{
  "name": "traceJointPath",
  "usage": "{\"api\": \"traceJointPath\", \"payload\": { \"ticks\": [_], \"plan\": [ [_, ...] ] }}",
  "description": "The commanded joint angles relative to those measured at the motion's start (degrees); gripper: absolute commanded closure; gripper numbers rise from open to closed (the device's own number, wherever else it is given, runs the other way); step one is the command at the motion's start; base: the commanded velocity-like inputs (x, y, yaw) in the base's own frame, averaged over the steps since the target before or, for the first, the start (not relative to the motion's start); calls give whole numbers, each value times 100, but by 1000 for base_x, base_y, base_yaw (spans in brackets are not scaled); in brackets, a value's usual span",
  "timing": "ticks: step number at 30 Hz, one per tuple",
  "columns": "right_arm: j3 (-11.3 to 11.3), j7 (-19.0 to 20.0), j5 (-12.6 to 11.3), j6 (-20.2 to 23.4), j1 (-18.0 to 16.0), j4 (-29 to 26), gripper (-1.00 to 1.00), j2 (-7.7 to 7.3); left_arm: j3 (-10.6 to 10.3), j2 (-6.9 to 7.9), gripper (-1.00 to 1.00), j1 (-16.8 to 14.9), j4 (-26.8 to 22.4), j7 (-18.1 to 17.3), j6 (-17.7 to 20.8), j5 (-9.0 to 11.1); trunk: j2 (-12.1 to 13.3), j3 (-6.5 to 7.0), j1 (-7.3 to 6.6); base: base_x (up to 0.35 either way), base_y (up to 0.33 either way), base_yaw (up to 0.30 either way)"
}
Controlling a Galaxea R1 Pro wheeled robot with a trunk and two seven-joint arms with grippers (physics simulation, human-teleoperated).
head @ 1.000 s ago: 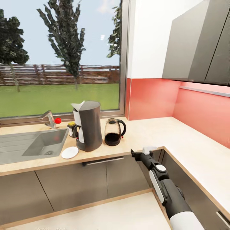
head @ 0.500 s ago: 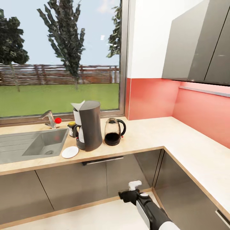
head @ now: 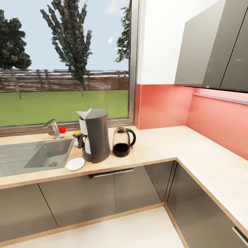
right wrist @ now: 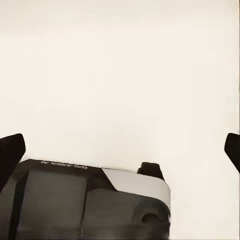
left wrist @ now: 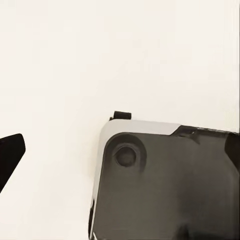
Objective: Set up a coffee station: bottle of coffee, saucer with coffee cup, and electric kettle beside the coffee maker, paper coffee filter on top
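The wooden countertop [head: 162, 144] carries the coffee maker [head: 95, 140], electric kettle [head: 123, 142], saucer [head: 75, 164] and bottle of coffee [head: 77, 138] beside the sink [head: 20, 162]

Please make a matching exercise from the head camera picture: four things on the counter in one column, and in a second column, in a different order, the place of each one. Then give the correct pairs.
Things:
1. paper coffee filter
2. electric kettle
3. saucer
4. bottle of coffee

Places:
A. flat on the countertop, in front of the coffee maker, near the sink
B. behind the coffee maker, towards the window
C. on top of the coffee maker
D. beside the coffee maker, towards the counter's corner

Pairs: 1-C, 2-D, 3-A, 4-B
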Motion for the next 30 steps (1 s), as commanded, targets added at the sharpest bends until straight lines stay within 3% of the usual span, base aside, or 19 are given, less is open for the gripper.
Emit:
{"api": "traceJointPath", "payload": {
  "ticks": [1, 6, 15, 16, 17, 30],
  "plan": [
    [52, -136, -22, 19, 150, -5, -100, -19, 11, -14, -100, -7, -14, -7, -18, 36, -10, -8, 3, 0, 0, 0],
    [51, -209, -23, -155, 395, -7, -100, -50, 18, 8, -100, -30, -25, -9, -17, 37, -10, -8, 3, 0, 0, 0],
    [51, -210, -28, -243, 440, -7, -100, -130, 35, 67, -100, -17, -6, -18, -26, 23, -10, -8, 3, 0, 0, 0],
    [51, -217, -24, -233, 446, -7, -100, -315, 7, 55, -100, -2, 18, -26, -26, -13, -10, -8, 3, 0, 0, 233],
    [54, -214, -21, -233, 447, -5, -100, -334, -2, 52, -100, 0, 21, -27, -26, -21, -10, -8, 3, 0, 0, 249],
    [59, -219, -15, -231, 538, 2, -100, -374, 4, 72, -100, 22, 13, -18, -26, -29, -10, -54, 3, 0, 0, 258]
  ]
}}
